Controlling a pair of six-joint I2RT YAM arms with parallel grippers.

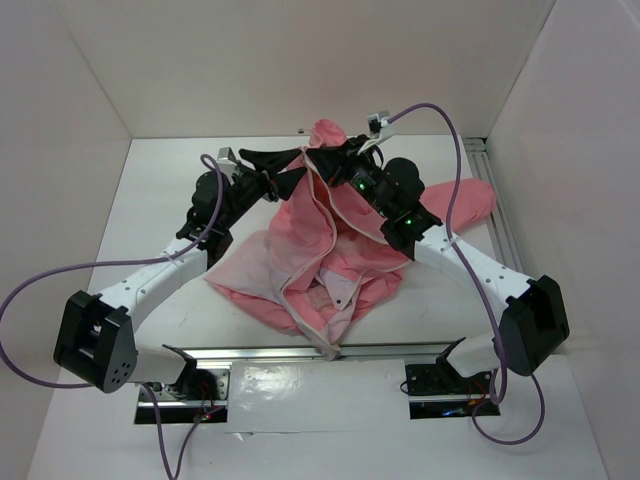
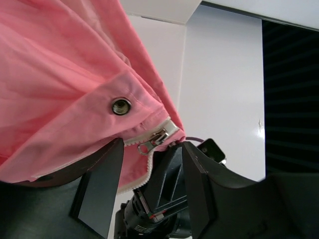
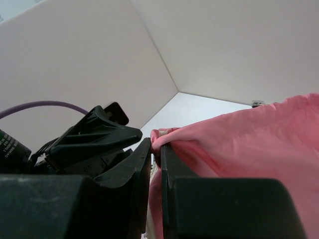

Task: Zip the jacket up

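The salmon-pink jacket (image 1: 320, 260) lies crumpled in the middle of the table, its far end lifted off the surface. My right gripper (image 1: 332, 157) holds that raised end; in the right wrist view its jaws (image 3: 156, 145) are shut on a fold of the jacket's edge (image 3: 239, 144). My left gripper (image 1: 300, 166) stands open just to the left of it. In the left wrist view the metal zipper slider (image 2: 157, 137) hangs between the open fingers (image 2: 97, 189), untouched, below a snap button (image 2: 121, 106). The right gripper's black body fills the gap behind the slider.
An aluminium rail (image 1: 330, 352) runs along the near table edge and another rail (image 1: 500, 220) along the right side. White walls enclose the table on three sides. Purple cables (image 1: 455, 130) loop above both arms.
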